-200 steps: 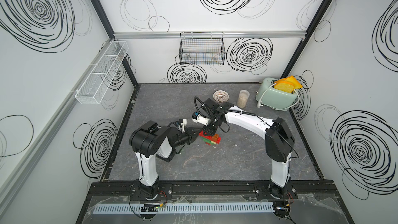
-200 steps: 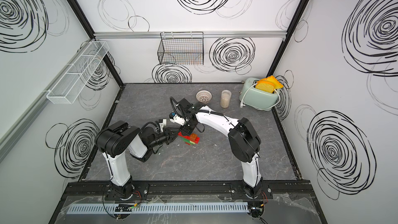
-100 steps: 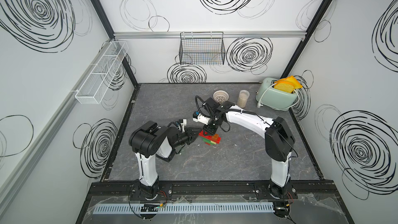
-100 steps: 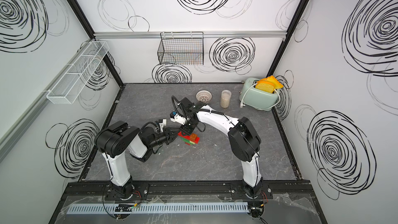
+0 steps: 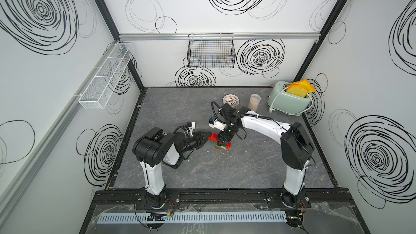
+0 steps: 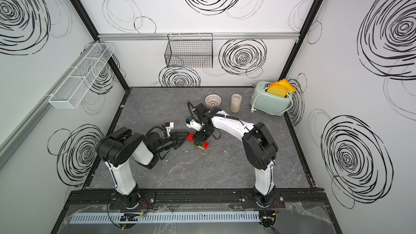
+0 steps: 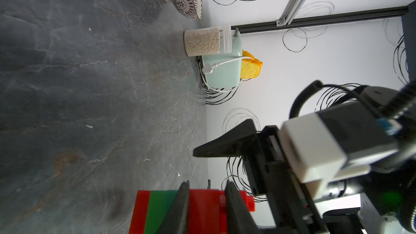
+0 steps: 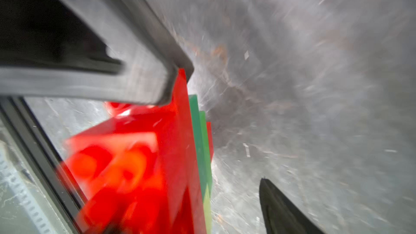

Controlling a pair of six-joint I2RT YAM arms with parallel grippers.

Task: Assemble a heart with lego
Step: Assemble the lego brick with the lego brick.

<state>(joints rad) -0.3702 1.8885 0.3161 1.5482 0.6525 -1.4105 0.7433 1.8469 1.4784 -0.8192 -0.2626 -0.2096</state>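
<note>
The right gripper (image 5: 222, 141) has let its jaws spread since the earlier frames, where they sat pinched together over the bricks. The arm itself has shifted a little to the right.

The heart (image 5: 213, 137) stands near the middle of the table (image 5: 225, 176), a small stack of layers. In the left wrist view (image 7: 202, 210) these run red, then green, then red, with studs on the side away from the table. A lime-yellow strip shows along its near edge in both top views (image 6: 201, 147).

In the right wrist view, which is smeared by motion, the right gripper (image 8: 221, 124) is wide. One of its fingers (image 8: 157, 79) touches the upper corner of the red brick and the other stands clear, off to the side of the stack.

The left gripper (image 5: 206, 140) reaches in low and level from the robot's left. Its jaws are narrow and closed on the red end of the heart. In its own wrist view the two fingers (image 7: 180, 208) flank the red brick, with the gripper (image 7: 207, 190) set square to it.

White crumbs are scattered on the table around the stack. Farther back stand:
- a patterned bowl (image 5: 231, 100);
- a clear jar (image 5: 254, 101) of pale grains beside it;
- a mint-green toaster (image 5: 288, 103) in the far corner, holding yellow toast slices (image 5: 299, 87), its white cord looped over the body.

A black wire basket (image 5: 211, 52) hangs on the back wall. A white mesh shelf (image 5: 105, 77) is fixed to the side wall.
</note>
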